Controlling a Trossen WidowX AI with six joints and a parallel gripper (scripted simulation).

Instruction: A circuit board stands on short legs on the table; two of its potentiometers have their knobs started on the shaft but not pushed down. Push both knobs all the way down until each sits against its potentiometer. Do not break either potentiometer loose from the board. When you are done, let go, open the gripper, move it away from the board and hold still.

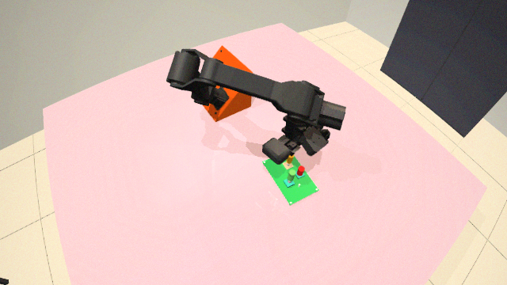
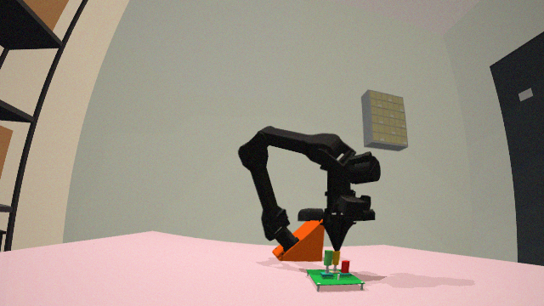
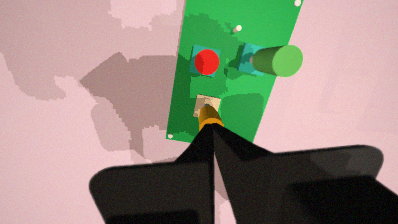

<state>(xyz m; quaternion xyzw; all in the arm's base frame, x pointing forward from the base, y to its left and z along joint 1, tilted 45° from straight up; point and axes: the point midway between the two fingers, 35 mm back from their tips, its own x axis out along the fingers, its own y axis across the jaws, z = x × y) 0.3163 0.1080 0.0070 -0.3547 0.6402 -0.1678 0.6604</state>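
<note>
The green circuit board (image 1: 295,196) (image 2: 354,280) (image 3: 270,20) stands on short legs. The yellow-orange knob (image 1: 290,159) (image 2: 336,258) (image 3: 209,116) stands high, with shaft showing between it and its beige potentiometer. The green knob (image 1: 291,174) (image 2: 328,257) (image 3: 287,61) is also high, with shaft showing above its teal potentiometer. The red knob (image 1: 301,170) (image 2: 345,267) (image 3: 206,62) sits low against its teal potentiometer. My gripper (image 2: 337,250) (image 3: 211,129) is shut and empty; its tips are at the top of the yellow-orange knob, apparently touching it.
A small white peg (image 2: 338,276) (image 3: 238,28) stands on the board near the red and green knobs. The arm's orange base (image 1: 239,108) (image 2: 308,246) is behind the board on the pink table (image 1: 158,222) (image 2: 127,272).
</note>
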